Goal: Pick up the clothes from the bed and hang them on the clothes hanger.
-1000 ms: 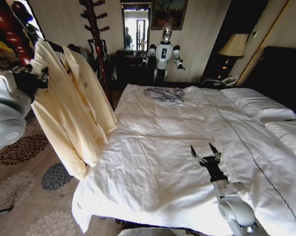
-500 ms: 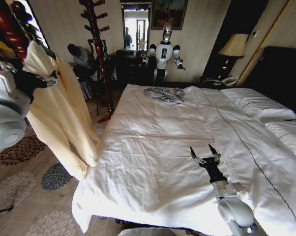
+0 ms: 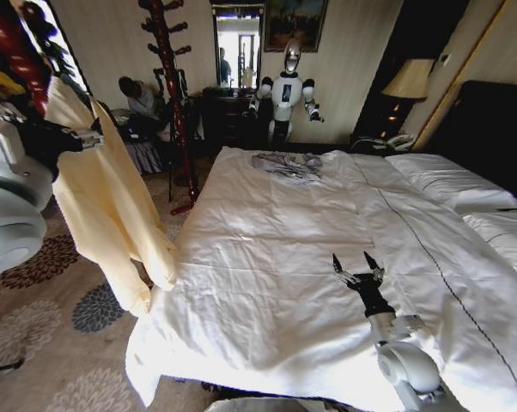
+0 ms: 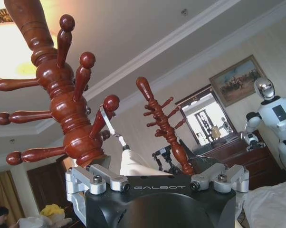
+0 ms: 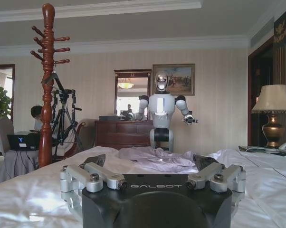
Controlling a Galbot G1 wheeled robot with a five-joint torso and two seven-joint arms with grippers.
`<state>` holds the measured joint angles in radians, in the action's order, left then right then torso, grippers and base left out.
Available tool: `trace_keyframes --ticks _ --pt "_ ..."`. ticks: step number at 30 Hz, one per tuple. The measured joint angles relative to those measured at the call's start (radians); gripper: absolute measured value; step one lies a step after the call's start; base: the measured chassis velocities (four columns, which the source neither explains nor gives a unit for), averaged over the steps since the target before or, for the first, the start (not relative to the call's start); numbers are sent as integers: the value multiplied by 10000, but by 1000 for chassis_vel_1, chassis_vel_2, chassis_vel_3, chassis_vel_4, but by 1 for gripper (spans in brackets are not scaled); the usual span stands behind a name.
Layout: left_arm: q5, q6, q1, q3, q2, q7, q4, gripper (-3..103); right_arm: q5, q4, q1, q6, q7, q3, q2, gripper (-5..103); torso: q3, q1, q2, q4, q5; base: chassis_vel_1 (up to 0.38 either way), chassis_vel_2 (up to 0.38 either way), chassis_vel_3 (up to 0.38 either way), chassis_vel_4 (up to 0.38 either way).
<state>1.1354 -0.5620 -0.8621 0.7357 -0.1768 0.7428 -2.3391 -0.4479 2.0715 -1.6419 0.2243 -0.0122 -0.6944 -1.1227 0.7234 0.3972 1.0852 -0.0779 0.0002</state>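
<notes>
The pale cream shirt point(image 3: 112, 206) hangs off the left side of the bed point(image 3: 267, 257), above the carpet. In the left wrist view its collar point(image 4: 133, 164) sits on the clothes hanger, whose silver hook point(image 4: 109, 126) lies against a peg of the red-brown coat stand point(image 4: 67, 109). My left gripper point(image 3: 91, 137) is at the shirt's shoulder, and its jaws stand open. My right gripper point(image 3: 358, 268) hovers open just over the white sheet, holding nothing.
A small grey garment point(image 3: 286, 165) lies at the bed's far end. White pillows point(image 3: 452, 184) are at the right. A second coat stand point(image 3: 168, 77) and another robot point(image 3: 286, 90) stand by the far wall. Patterned carpet point(image 3: 44, 343) lies to the left.
The shirt has swung from facing me broadly to hanging edge-on, and has shifted a little left toward the near coat stand. The right arm has stayed put.
</notes>
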Motion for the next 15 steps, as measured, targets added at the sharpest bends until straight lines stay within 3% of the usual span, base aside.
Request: trace_keyframes --ticks 15 --pt "-26 88 100 302 176 -148 -585 100 44 62 -49 25 4 -15 -45 100 0 0 0 0 0 0 0 0 0"
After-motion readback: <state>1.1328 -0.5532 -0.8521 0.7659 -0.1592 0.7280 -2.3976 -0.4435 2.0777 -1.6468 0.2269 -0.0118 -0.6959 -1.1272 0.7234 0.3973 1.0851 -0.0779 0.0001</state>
